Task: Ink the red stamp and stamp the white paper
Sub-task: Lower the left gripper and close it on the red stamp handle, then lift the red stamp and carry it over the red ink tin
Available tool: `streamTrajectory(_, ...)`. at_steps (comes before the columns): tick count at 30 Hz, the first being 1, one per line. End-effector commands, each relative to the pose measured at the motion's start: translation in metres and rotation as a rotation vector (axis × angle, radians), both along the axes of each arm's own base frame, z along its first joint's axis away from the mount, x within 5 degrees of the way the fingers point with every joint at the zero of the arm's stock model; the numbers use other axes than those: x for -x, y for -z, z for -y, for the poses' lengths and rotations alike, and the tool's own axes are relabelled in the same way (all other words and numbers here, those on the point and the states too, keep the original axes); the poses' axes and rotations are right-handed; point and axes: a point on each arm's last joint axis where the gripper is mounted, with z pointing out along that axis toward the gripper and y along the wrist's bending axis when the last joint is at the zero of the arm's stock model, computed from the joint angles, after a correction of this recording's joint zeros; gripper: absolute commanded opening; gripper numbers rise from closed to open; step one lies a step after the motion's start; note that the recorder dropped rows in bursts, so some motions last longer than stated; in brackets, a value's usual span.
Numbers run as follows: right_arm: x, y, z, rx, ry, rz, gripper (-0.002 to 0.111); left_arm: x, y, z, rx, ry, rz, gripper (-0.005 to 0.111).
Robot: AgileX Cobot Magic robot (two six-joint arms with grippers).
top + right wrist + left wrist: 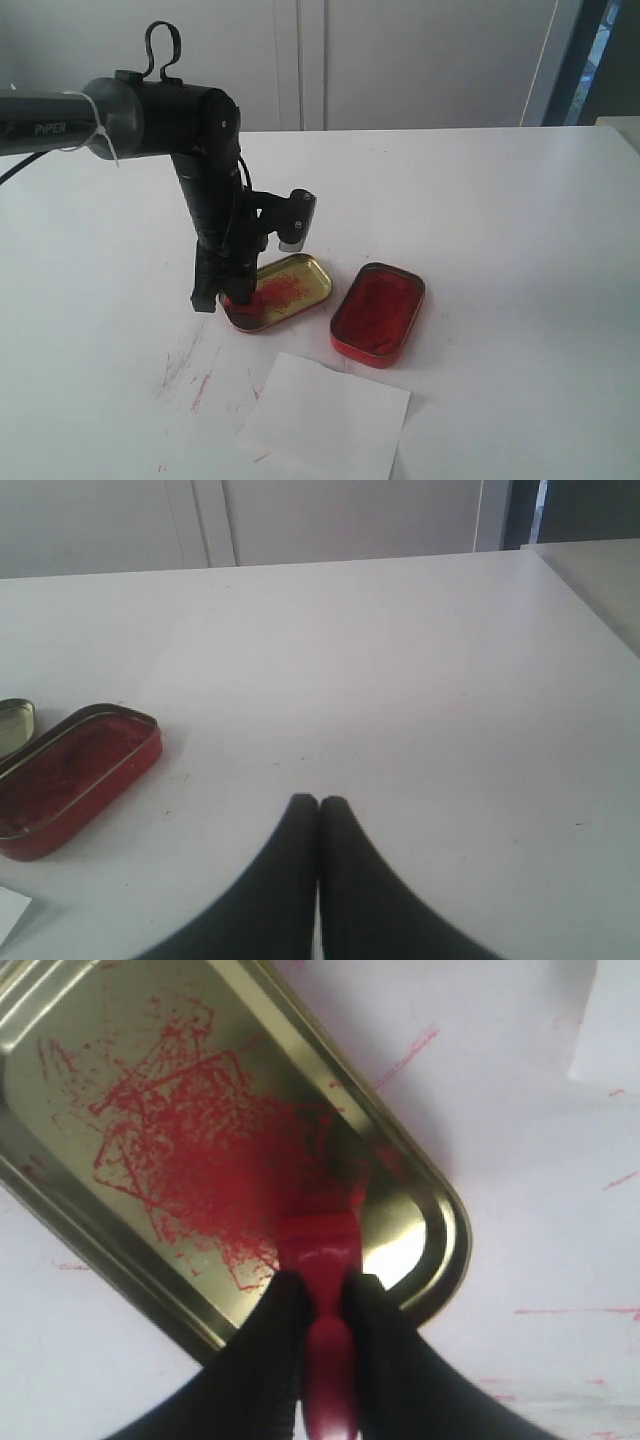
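Observation:
My left gripper (327,1285) is shut on the neck of the red stamp (322,1250), its knob handle between the black fingers. The stamp points down into the gold tin lid (440,1230), at its red-smeared end; whether its base touches the lid I cannot tell. In the exterior view the left gripper (228,290) holds the stamp (240,300) over the near-left end of the lid (320,275). The red ink tin (360,355) lies just right of the lid. The white paper (325,420) lies in front of both tins. My right gripper (319,802) is shut and holds nothing, above bare table.
Red scribble marks (195,385) cover the tabletop left of the paper. The right wrist view shows the red ink tin (110,790), an end of the gold lid (15,725) and a paper corner (10,910). A wall runs behind the table's far edge.

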Motion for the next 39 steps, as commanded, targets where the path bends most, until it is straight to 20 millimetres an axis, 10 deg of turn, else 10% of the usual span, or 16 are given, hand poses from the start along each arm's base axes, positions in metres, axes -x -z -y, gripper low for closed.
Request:
streamTrajectory(1, 0.000, 0.001, 0.000, 0.012, 0.003, 0.007, 0.000, 0.001, -0.004, -0.001, -0.001, -0.002, -0.010, 0.000)
streamTrajectory(14, 0.000, 0.001, 0.000, 0.012, 0.003, 0.007, 0.000, 0.008, -0.060, -0.003, 0.085, -0.039, 0.085, 0.000)
streamTrajectory(23, 0.000, 0.001, 0.000, 0.012, 0.003, 0.007, 0.000, 0.010, -0.098, 0.035, 0.251, -0.114, 0.199, 0.000)
streamTrajectory(39, 0.000, 0.001, 0.000, 0.012, 0.003, 0.007, 0.000, 0.019, -0.094, 0.079, 0.309, -0.366, 0.003, 0.000)
